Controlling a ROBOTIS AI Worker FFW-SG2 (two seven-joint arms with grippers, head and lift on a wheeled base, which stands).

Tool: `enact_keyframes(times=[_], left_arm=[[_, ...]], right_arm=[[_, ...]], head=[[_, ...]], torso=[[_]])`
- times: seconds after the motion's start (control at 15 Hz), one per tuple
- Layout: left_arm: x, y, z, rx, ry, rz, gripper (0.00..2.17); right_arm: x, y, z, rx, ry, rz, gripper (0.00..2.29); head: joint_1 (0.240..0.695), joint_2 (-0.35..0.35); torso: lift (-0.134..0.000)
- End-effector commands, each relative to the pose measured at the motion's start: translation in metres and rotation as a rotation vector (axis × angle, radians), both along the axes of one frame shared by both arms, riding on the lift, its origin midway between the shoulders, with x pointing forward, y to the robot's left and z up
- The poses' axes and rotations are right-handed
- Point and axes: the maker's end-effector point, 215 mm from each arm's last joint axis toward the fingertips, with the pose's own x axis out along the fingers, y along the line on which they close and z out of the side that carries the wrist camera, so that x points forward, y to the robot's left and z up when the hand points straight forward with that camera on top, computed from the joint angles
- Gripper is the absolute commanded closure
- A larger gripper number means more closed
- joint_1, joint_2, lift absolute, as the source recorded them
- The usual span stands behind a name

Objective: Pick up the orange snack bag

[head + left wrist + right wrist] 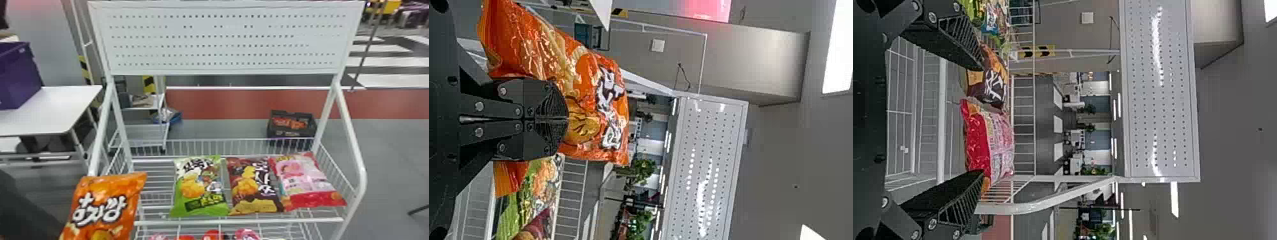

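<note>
My left gripper points forward, clenched on the orange snack bag; my right gripper stands open, facing the pink bag. The head view places the orange one at the rack's left front and adds a dark crate behind.

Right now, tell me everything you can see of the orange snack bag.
The orange snack bag looks like glossy plastic film, puffed and creased, with bold white dark-edged lettering and golden snack pictures. I see no tear. The left gripper has its fingers closed on it, and bag bulges out on both sides of them. It hangs by the left front of the white rack, roughly upright, leaning slightly.
</note>
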Motion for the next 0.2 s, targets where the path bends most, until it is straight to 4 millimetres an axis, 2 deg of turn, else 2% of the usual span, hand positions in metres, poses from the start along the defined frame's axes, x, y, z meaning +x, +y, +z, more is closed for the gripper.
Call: enact_keyframes(times=[0.0, 0.13], left_arm=[[-0.0001, 0.0017, 0.0001, 0.002, -0.002, 0.003, 1.38], [-0.0003, 0.0028, 0.0005, 0.002, -0.006, 0.005, 1.38]], right_arm=[[0.0, 0.0002, 0.0004, 0.0, -0.001, 0.001, 0.17], [-0.0005, 0.0002, -0.0001, 0.0, 0.0, 0.001, 0.17]], head=[[0.499, 0.0], [0.499, 0.0]], torso=[[0.0], [0.0]])
